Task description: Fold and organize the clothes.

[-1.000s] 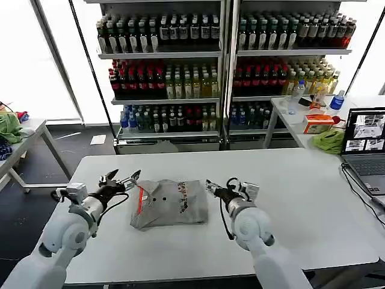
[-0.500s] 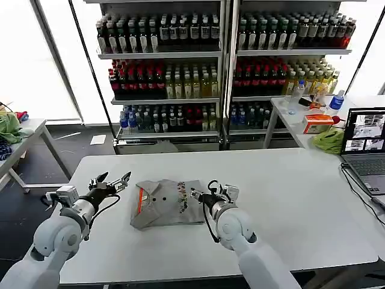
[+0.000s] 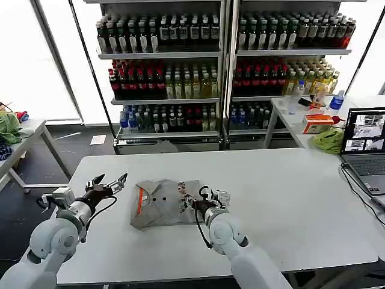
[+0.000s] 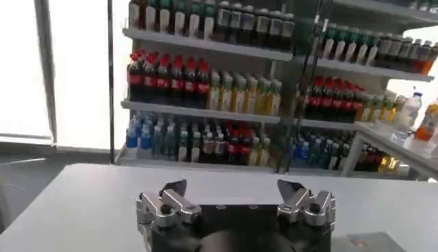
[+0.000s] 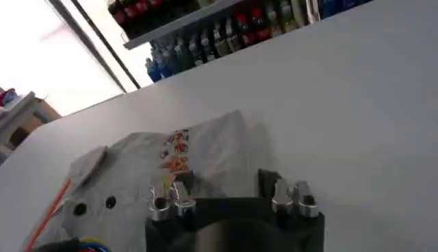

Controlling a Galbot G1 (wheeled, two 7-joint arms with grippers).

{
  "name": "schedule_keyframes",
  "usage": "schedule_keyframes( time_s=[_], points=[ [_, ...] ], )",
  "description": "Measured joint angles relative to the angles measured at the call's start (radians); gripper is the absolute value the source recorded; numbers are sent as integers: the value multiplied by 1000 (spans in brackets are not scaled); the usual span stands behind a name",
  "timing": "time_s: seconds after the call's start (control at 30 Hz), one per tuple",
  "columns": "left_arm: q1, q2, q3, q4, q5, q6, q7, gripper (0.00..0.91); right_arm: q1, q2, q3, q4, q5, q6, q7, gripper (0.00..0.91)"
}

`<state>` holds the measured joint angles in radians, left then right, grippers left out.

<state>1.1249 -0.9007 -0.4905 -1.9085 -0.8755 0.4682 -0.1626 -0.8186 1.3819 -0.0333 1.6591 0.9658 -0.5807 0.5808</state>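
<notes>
One of the clothes, a folded grey T-shirt (image 3: 163, 205) with a small multicoloured print and an orange-red collar strip, lies on the white table (image 3: 289, 198). My right gripper (image 3: 191, 203) is open at the shirt's right edge. In the right wrist view its fingers (image 5: 173, 194) straddle the near edge of the shirt (image 5: 198, 150), one over the print, the other just off the cloth. My left gripper (image 3: 109, 183) hovers open a little left of the shirt, holding nothing. In the left wrist view it (image 4: 233, 190) faces bare tabletop.
A laptop (image 3: 366, 147) with cables sits at the table's right edge. A green cloth heap (image 3: 329, 140) lies on the side table behind it, another (image 3: 8, 127) on a table at far left. Bottle shelves (image 3: 222, 66) stand beyond the table.
My right gripper has moved left and nearer, from beside the shirt onto its right edge. My left gripper has drawn back to the left, away from the shirt's collar end.
</notes>
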Motion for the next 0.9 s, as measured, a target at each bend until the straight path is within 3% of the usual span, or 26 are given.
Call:
schedule_keyframes(
  time_s=[0.6, 0.9],
  points=[
    [13, -9, -13, -18, 3, 8, -11, 907, -20, -42, 27, 28, 1, -1, -5, 0],
    [4, -19, -3, -19, 4, 12, -18, 907, -32, -109, 66, 66, 25, -2, -20, 0]
  ],
)
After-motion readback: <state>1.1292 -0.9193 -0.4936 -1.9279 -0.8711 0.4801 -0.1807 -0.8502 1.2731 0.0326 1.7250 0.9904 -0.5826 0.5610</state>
